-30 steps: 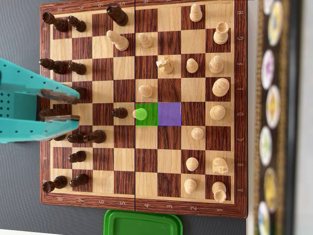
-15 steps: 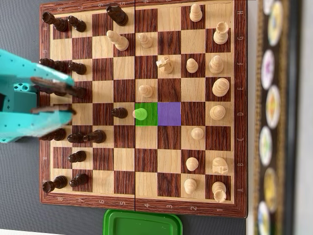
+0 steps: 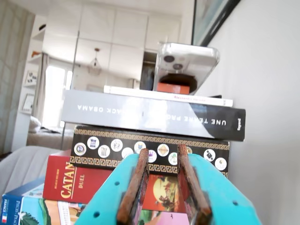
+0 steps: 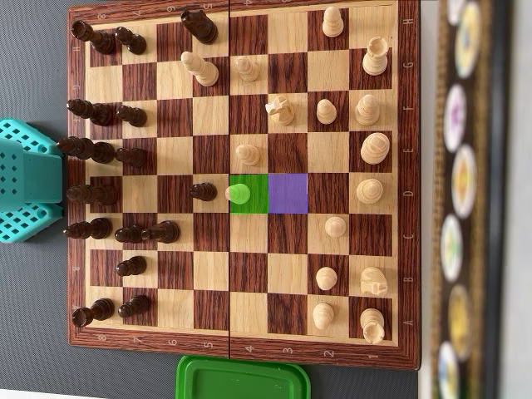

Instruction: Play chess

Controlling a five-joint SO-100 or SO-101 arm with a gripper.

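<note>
From above, the teal arm (image 4: 29,179) sits at the far left, off the edge of the chessboard (image 4: 241,353), over grey table. Its fingertips are out of sight here. In the wrist view the gripper (image 3: 161,154) points up and away at a stack of books and game boxes (image 3: 150,154); its two rust-coloured pads (image 3: 133,187) stand a narrow gap apart, nearly closed, with nothing between them.

The board is wooden, dark red-brown and pale squares inside a reddish frame, with a seam down its middle. Along the left side stand the dark pieces (image 4: 104,154), mostly in two columns, one dark pawn (image 4: 202,191) pushed out towards the centre. Just right of that pawn, on a square tinted green (image 4: 258,193), is a pale pawn tinted green (image 4: 238,194); the next square right is tinted purple (image 4: 288,193) and bare. The pale wooden pieces (image 4: 370,150) spread over the right half, several advanced towards the middle.

Near the bottom edge, touching the board's frame, lies a green lid or tray (image 4: 241,378). At the far right a blurred box edge with round emblems (image 4: 461,199) runs top to bottom.
</note>
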